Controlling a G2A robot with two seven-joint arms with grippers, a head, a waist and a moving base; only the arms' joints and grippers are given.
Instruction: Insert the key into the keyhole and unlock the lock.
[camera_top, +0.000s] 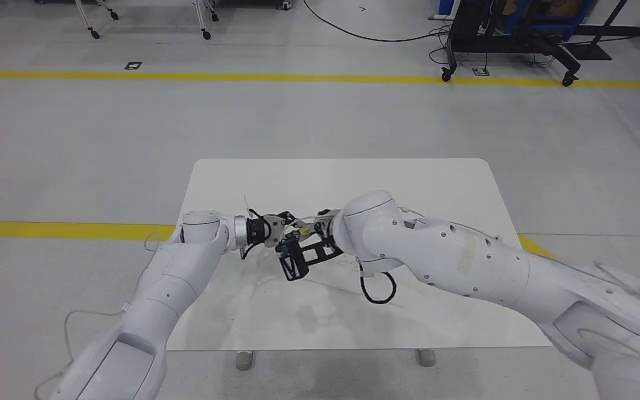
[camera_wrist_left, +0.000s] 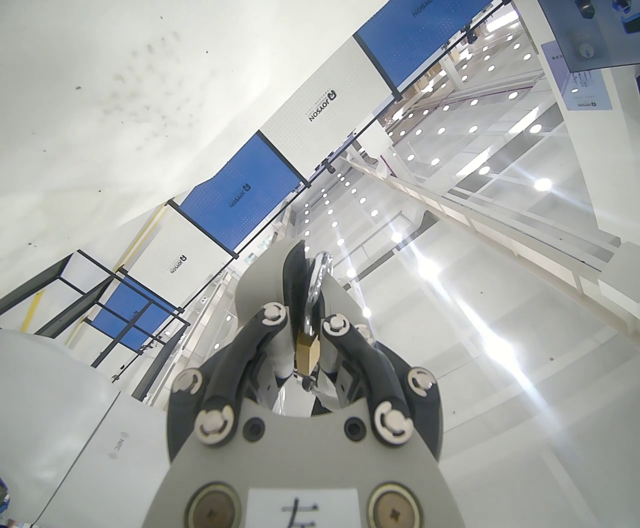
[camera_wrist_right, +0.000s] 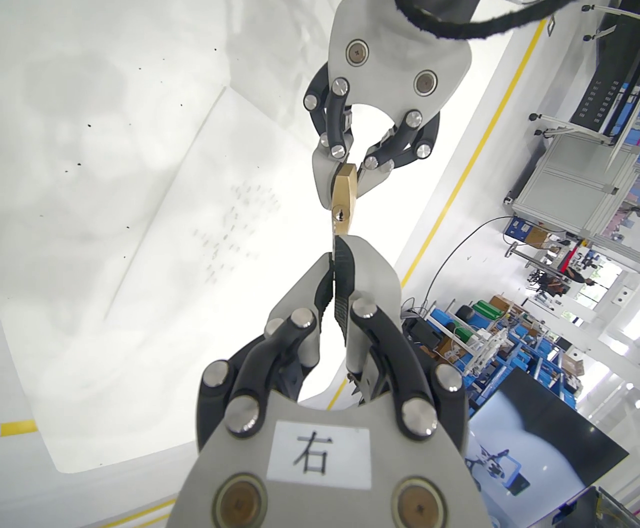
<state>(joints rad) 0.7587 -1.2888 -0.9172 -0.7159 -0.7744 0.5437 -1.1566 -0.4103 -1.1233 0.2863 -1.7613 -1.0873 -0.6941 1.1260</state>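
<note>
A brass lock (camera_wrist_right: 345, 196) is held in the air above the left half of the white table (camera_top: 420, 190), nearer its left edge and about midway between its front and rear edges. The lock is clamped by its body between the fingers of the left gripper (camera_wrist_left: 311, 285). In the left wrist view its silver shackle (camera_wrist_left: 318, 280) is seen lying between the fingertips.

In the right wrist view the end face with the keyhole (camera_wrist_right: 340, 214) is turned towards the right gripper (camera_wrist_right: 334, 254). That gripper is closed tightly on a thin key (camera_wrist_right: 332, 244), of which only a narrow edge is seen past the black pads (camera_wrist_right: 345, 270). The key's tip is found just beside the keyhole end of the lock. Whether it has entered the keyhole cannot be told.

In the top view the two grippers are seen meeting tip to tip, the left arm coming in over the left edge and the right arm stretched across the table from the right.
</note>
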